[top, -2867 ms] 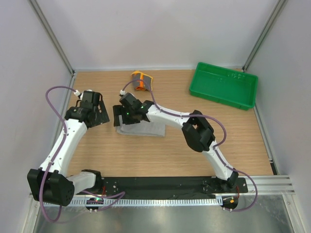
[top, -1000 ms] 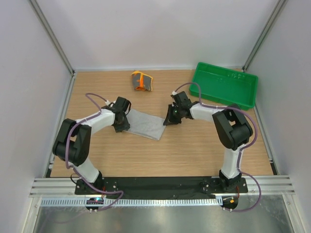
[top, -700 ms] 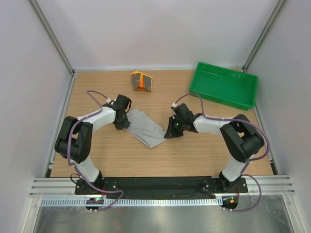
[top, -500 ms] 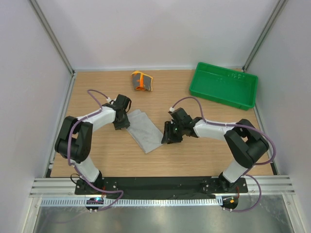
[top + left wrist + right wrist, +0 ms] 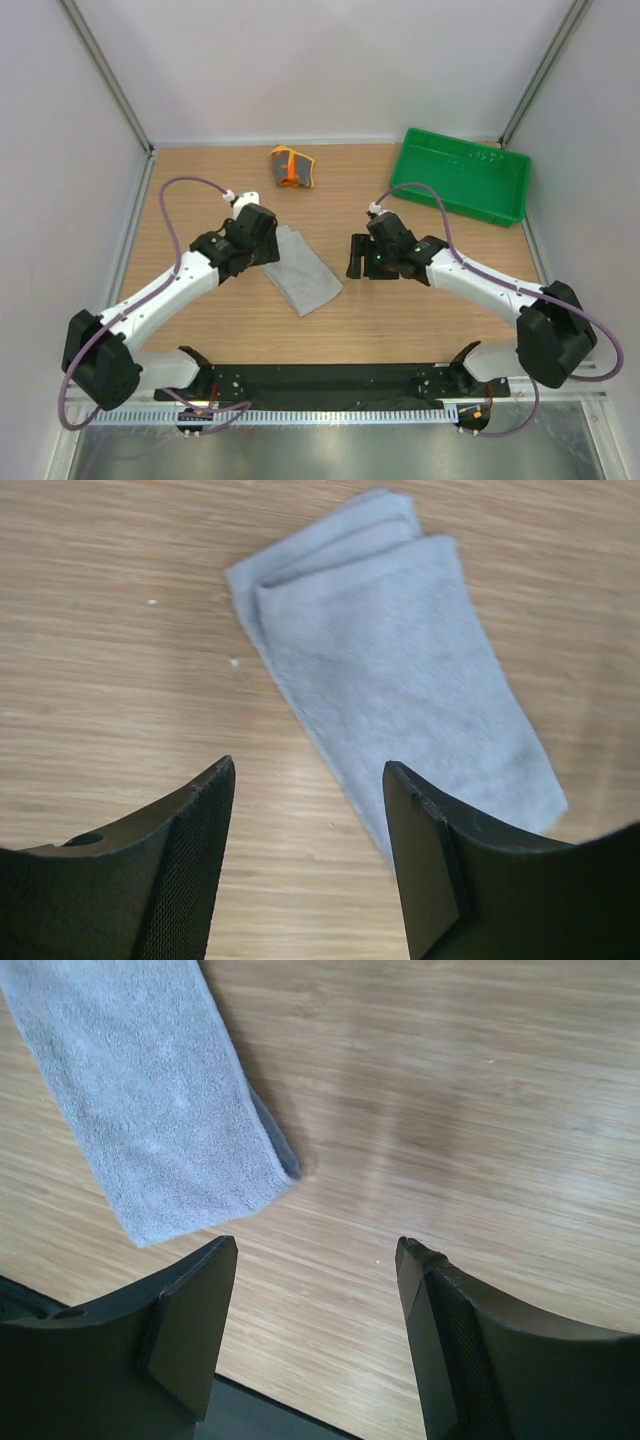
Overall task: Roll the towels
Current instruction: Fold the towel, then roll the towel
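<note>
Centrally on the bench: grey towel, folded into a long flat strip, slanting from upper left to lower right of the top view, not rolled.

At the strip's upper-left end: left fingers, over or beside the towel's corner; contact not clear from above. From the left wrist view: left fingers spread wide along the bottom of the frame, holding nothing, bare wood in the gap. Beyond them, grey towel running from upper centre to lower right, layered folded edges at its upper end, its lower end hidden behind the right-hand finger.

Just right of the strip in the top view, apart from it: right fingers. From the right wrist view: right fingers likewise spread wide, gripping nothing, only wood between. Grey towel filling the upper left of that frame, its end just above the left-hand finger, not touched.

Near the top edge of the bench, left of centre: patterned towel, orange and grey, a compact bundle, well apart from both arms. At upper right: green tray.
</note>
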Tool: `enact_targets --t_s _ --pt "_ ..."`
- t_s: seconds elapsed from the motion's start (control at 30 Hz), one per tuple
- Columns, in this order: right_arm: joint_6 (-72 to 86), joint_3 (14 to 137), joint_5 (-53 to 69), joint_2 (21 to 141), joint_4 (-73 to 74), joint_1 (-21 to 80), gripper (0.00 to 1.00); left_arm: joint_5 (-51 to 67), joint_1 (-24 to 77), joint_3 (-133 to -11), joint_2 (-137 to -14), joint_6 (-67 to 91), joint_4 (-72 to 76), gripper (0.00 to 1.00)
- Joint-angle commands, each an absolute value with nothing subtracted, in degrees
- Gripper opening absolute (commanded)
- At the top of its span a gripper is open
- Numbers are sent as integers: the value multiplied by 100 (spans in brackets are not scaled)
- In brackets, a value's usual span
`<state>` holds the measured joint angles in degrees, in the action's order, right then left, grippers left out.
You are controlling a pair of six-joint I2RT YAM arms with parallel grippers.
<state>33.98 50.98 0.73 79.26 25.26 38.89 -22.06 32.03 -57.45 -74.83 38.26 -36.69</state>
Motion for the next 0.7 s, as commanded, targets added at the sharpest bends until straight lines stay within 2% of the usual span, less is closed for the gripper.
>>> enact_targets --t_s 0.0,0.17,0.37,0.67 --pt "3366 4975 -457 7481 2593 3885 72 -2504 3969 -5415 -6875 3674 -3665 61" --pt "3445 4553 -597 6856 2224 3876 71 -2733 4982 -4835 -6328 3411 -2831 60" --pt "3410 4263 -764 6417 2258 3867 70 -2707 5992 -4465 -6635 3094 -2146 53" --pt "3419 4078 -896 6275 2426 3867 70 -2470 6416 -4526 -7662 2830 -1626 52"
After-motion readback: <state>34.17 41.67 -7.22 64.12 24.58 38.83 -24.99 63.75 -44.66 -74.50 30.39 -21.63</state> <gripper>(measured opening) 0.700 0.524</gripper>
